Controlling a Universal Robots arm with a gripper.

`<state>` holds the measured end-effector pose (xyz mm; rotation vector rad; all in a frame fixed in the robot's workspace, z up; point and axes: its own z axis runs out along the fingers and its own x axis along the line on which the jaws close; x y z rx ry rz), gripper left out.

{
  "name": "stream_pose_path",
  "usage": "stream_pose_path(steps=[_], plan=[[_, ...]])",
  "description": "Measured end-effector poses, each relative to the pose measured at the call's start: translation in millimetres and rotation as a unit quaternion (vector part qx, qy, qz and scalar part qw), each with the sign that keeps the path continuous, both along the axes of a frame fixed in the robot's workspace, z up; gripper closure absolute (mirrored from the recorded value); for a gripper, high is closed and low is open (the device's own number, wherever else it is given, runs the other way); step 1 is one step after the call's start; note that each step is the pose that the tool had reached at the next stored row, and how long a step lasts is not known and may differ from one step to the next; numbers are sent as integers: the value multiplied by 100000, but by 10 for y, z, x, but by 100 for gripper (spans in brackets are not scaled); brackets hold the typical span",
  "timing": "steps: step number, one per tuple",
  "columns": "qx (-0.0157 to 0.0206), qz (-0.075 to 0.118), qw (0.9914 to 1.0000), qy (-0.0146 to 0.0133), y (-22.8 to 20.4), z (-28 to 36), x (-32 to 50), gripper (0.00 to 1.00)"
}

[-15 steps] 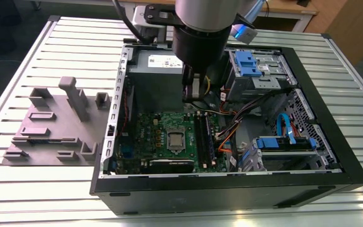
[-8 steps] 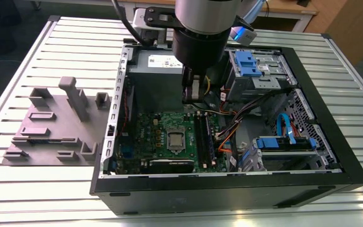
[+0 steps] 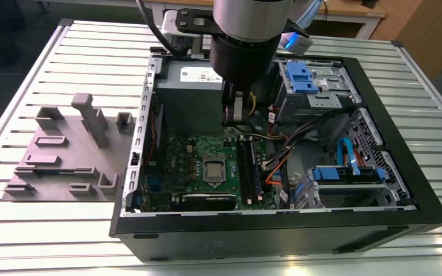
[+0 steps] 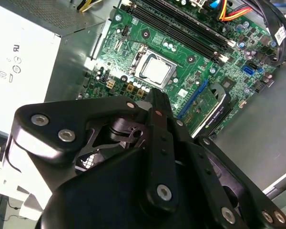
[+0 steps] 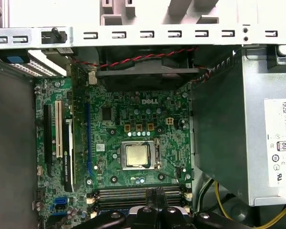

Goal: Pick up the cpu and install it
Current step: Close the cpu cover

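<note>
The end effector (image 4: 155,98) is clenched on nothing, fingertips together, hanging above the green board (image 5: 109,129) and apart from it. The cpu (image 5: 138,155) lies flat in the dark socket frame (image 5: 158,153), metal top up and edges square to the frame; being square, it presents no long axis. Judgement: seating appears done, and any further contact calls for a straight, level descent within the frame.

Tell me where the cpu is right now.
The cpu sits in the socket of the green motherboard inside the open case, with the memory slots beside it on the exterior view's right.
</note>
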<state>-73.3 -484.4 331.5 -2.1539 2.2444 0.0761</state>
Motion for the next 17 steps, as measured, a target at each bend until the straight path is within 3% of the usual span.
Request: stream_pose_path(steps=[17], plan=[[-1, 954, 99995, -66, 0, -151, -1, 90]])
